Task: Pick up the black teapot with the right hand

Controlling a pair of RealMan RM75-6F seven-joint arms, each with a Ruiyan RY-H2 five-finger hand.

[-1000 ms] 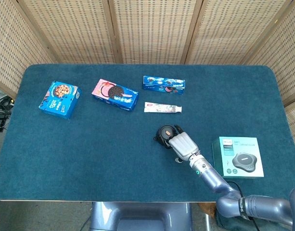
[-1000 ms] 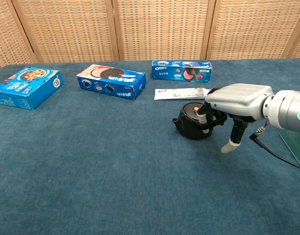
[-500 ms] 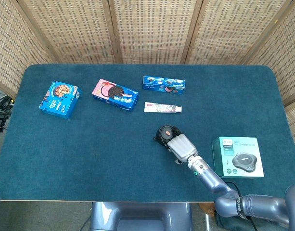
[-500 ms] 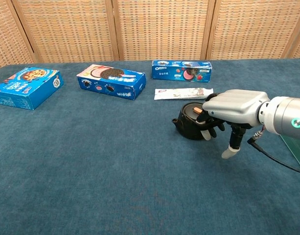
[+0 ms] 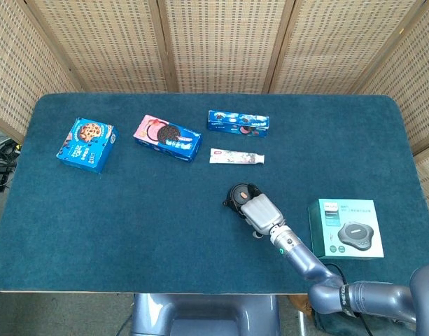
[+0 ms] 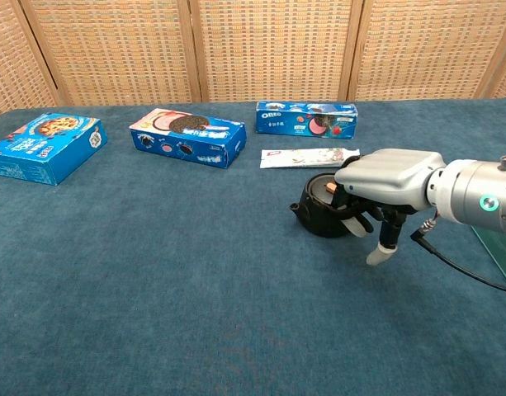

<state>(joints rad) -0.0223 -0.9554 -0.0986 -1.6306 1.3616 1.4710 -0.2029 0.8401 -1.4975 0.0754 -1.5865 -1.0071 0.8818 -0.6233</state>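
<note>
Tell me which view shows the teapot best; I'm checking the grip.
The chest view: the teapot shows side-on, spout and body clear, right hand curled over it. The head view shows only its top, half under the hand.

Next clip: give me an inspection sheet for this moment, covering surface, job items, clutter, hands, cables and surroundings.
Surface: table covered in dark blue cloth.
Job's things: black teapot stands on the cloth, spout toward the robot's left.
Clutter: blue cookie box, pink-and-blue Oreo box, slim blue Oreo box, flat white packet, teal speaker box.
Hands: right hand lies over the teapot's right side, fingers curled at it; grip not confirmed. Left hand: nothing seen.
Cables: thin black cable trails from the right wrist.
Surroundings: woven folding screens behind the table.
</note>
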